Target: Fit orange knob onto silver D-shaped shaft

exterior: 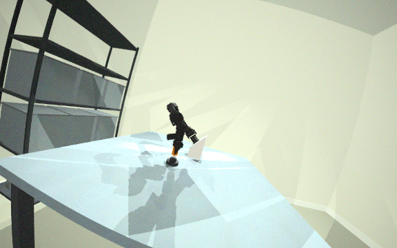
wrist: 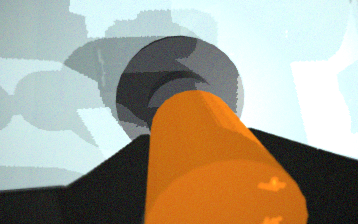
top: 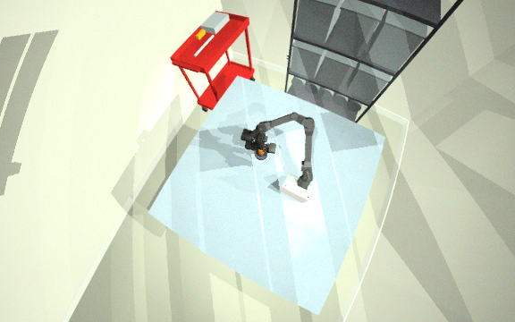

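Observation:
The orange knob (top: 261, 152) (exterior: 174, 151) (wrist: 215, 145) is held between the fingers of my gripper (top: 261, 150) (exterior: 175, 149) (wrist: 196, 140), which is shut on it. The round dark grey pedestal (exterior: 171, 163) (wrist: 180, 52) stands on the table under the knob. In the exterior view the knob's lower end is at or just above the pedestal's raised centre. In the wrist view the knob's far end covers part of that centre, and a curved step shows beyond it. The silver shaft, its flat side and the knob's hole are hidden.
The arm's white base block (top: 295, 190) (exterior: 197, 149) stands on the pale blue table (top: 222, 215) (exterior: 92, 193). A red cart (top: 215, 55) and a black shelf rack (top: 342, 51) (exterior: 36, 72) stand beyond the table. Shadows cross the table around the pedestal.

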Tool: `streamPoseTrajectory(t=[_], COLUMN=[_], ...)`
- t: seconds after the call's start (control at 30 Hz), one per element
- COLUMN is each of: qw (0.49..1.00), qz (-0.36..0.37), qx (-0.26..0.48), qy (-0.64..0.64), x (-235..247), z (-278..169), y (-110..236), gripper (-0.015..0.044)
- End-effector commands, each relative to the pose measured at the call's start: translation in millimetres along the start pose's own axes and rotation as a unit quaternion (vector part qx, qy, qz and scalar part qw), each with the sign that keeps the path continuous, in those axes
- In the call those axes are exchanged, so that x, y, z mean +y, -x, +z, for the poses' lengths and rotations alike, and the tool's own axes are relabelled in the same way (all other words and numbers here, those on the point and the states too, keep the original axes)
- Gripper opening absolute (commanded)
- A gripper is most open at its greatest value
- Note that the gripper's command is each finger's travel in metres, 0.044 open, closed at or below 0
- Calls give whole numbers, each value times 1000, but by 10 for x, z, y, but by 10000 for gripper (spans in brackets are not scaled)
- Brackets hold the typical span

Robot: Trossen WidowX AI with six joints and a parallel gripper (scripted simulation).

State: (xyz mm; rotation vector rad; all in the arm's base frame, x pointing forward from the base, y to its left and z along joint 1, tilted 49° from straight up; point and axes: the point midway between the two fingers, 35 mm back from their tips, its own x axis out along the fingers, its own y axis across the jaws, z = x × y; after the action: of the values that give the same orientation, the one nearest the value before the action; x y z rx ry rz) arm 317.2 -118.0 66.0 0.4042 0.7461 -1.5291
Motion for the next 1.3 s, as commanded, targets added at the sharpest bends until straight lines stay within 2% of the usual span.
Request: streamPoseTrajectory(t=[0.0,1.27], qw=[1000,1000], qz=[4,4], qx=[-1,-1], qy=[4,4], x=[41,8], z=[9,-13], y=[14,4], gripper=[0,0])
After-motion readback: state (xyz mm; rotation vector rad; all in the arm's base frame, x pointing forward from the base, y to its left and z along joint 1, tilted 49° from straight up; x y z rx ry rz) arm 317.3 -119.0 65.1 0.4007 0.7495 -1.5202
